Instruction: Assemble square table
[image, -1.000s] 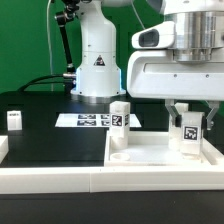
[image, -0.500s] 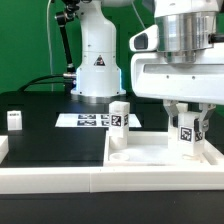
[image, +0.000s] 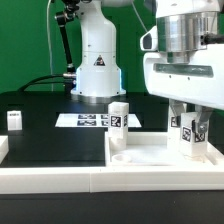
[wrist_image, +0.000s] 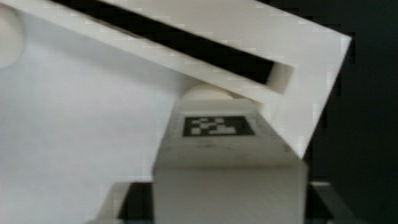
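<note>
The white square table top (image: 150, 155) lies at the exterior view's right, rim up; it also shows in the wrist view (wrist_image: 89, 120). My gripper (image: 188, 128) is shut on a white tagged leg (image: 188, 138) and holds it upright on the top's right part. In the wrist view the leg (wrist_image: 222, 150) fills the gap between my gripper's (wrist_image: 228, 205) fingers. A second leg (image: 119, 115) stands upright at the top's far left corner. A third leg (image: 14, 120) lies alone on the black surface at the far left.
The marker board (image: 85, 121) lies flat behind the table top. The arm's white base (image: 97, 60) stands at the back. A long white rail (image: 60, 178) borders the front of the black surface.
The hand's body has turned while the held leg stayed about in place on the table top. Other parts have not moved.
</note>
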